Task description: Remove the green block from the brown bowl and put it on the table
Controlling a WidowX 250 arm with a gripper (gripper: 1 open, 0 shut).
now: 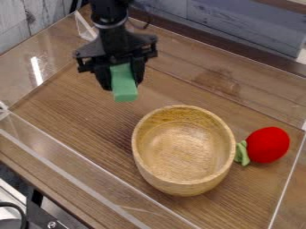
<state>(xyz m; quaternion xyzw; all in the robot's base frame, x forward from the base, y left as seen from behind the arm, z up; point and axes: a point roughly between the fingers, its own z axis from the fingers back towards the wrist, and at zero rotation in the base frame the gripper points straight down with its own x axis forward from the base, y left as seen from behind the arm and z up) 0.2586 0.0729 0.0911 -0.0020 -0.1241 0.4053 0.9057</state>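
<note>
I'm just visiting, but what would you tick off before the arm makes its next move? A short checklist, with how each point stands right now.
1. Green block held by the pincer: ok, it hangs below the closed pincer.
2. Block out of the brown bowl: ok, the bowl has nothing in it.
3. Block beyond the bowl's rim, over bare table: ok, it is up and to the left of the bowl in the picture.
4. Red strawberry-like toy out of the way: ok, it sits on the bowl's other side.
5. Block touching the table: cannot tell, one view hides the gap beneath.
</note>
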